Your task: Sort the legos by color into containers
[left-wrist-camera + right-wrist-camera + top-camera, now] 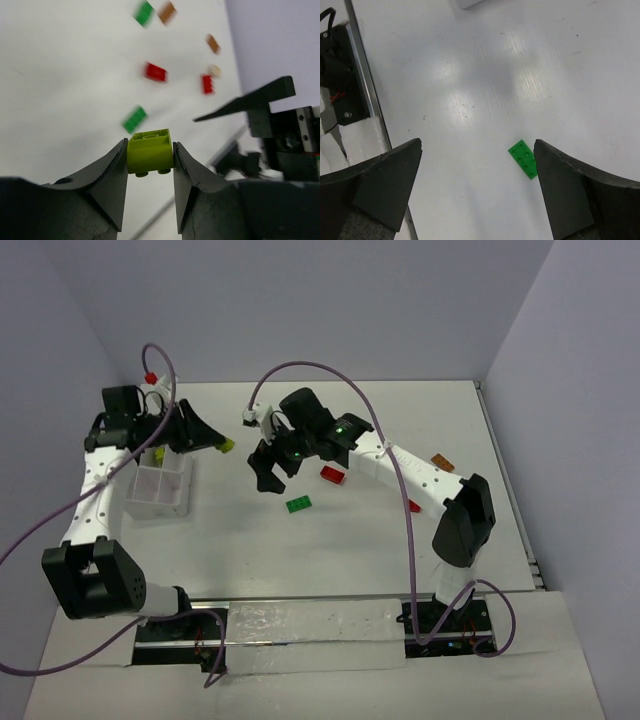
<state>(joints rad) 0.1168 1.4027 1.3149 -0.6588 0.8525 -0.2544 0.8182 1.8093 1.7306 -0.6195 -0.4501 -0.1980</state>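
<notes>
My left gripper (218,444) (150,159) is shut on a yellow-green lego (149,151) (228,446), held in the air just right of the white gridded container (160,490). Over the table's middle my right gripper (268,476) (477,147) hangs open with nothing between its fingers. A flat green lego (523,158) (298,504) lies on the table beside its right finger. More legos lie further right: a red one (332,475), an orange one (442,463) and a red one (413,506) half hidden by the right arm.
The left wrist view shows scattered legos, blurred: green (134,119), red (155,72), another green (144,13), orange (166,12), tan (215,70). The right arm's black links (280,125) stand close by. Grey walls enclose the table at back and sides.
</notes>
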